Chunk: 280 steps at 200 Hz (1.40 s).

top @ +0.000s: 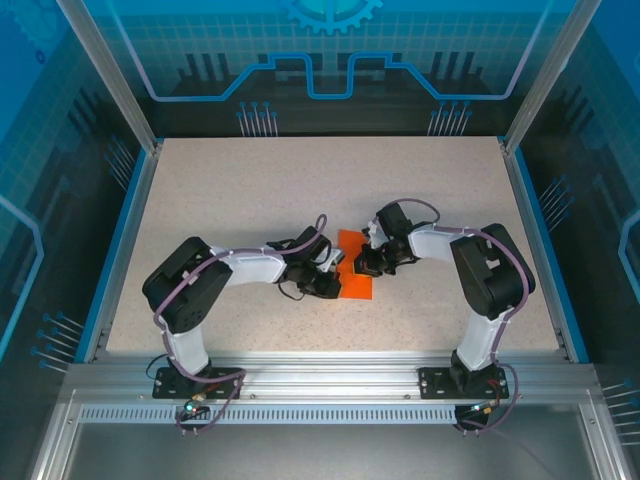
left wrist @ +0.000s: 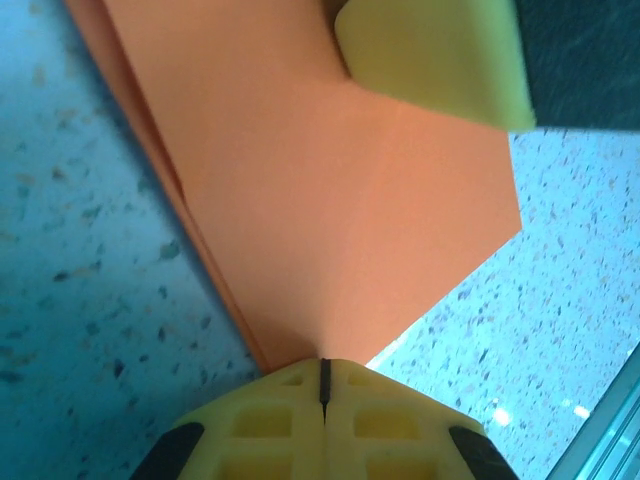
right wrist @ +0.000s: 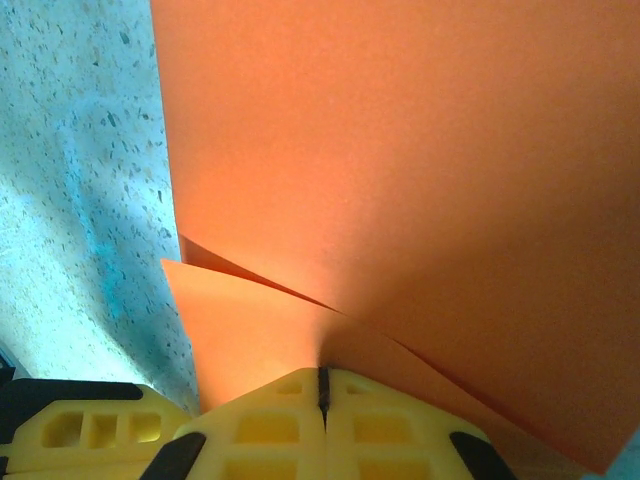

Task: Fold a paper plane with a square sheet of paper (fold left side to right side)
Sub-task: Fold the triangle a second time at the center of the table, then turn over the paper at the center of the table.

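The square sheet of paper [top: 356, 287] is a bright orange creased shape lying flat on the speckled table between the two arms. My left gripper [top: 330, 282] is shut, with its yellow tips [left wrist: 324, 368] resting on the sheet's near corner [left wrist: 330, 220]; nothing is clamped between the jaws. My right gripper [top: 372, 262] is also shut, and its tips [right wrist: 322, 378] press down where two overlapping layers of the sheet [right wrist: 420, 170] meet. A raised flap edge runs across the right wrist view. Each wrist view catches a yellow finger of the other gripper [left wrist: 430, 50] [right wrist: 80, 425].
The speckled table [top: 300, 180] has a blue rim and metal frame posts [top: 110, 75] at its corners. Both arms' bases [top: 190, 375] sit on the aluminium rail at the near edge. The two grippers stand very close together over the paper.
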### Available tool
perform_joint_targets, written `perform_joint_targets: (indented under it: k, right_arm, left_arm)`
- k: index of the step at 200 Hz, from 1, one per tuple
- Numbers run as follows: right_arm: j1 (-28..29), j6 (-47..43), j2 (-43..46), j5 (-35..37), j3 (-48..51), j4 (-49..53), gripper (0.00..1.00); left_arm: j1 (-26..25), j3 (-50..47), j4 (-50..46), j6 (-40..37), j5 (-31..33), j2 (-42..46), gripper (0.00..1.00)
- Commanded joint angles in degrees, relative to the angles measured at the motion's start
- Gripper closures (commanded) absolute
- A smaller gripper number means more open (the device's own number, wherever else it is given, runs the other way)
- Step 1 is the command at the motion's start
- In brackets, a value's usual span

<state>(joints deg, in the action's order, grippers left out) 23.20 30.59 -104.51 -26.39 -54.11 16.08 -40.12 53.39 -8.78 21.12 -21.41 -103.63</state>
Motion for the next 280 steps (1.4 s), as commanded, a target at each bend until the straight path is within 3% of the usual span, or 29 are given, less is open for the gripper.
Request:
perform_joint_targets:
  k: [1, 51, 92, 125, 145, 181, 224, 280]
  right_arm:
    - [-0.7, -0.9, -2.4, 3.5, 0.6, 3.8, 1.0]
    - [-0.7, -0.9, 0.9, 0.7, 0.6, 0.4, 1.0]
    - [-0.8, -1.4, 6.1, 0.9, -1.3, -0.9, 0.93]
    - [-1.3, -2.2, 13.5, 6.0, -0.2, 0.4, 0.71]
    - [-2.5, -1.7, 18.7, 7.7, 3.0, -0.2, 0.58]
    - [-5.3, 1.7, 26.1, 5.8, 11.2, -4.0, 0.45]
    - [-6.1, 4.0, 31.0, 3.6, 16.5, -5.3, 0.39]
    - [-5.8, 4.2, 31.6, 1.9, 18.1, -5.1, 0.39]
  left_arm:
    - [0.7, -3.3, -6.2, 1.1, 2.1, 1.5, 1.0]
    - [2.2, -5.1, -7.5, 0.4, 2.8, 6.6, 1.0]
    - [4.9, -4.6, -6.4, 0.8, 1.5, 11.1, 0.83]
    - [7.5, -3.3, -2.2, 3.1, -0.4, 11.4, 0.6]
    - [8.2, -1.7, 0.2, 3.6, -1.3, 9.9, 0.55]
    - [8.5, 2.9, 3.8, 3.4, -4.9, 3.7, 0.48]
    - [8.5, 8.1, 5.7, 2.9, -8.4, -4.1, 0.51]
    - [8.6, 9.9, 5.7, 1.9, -8.5, -7.0, 0.8]
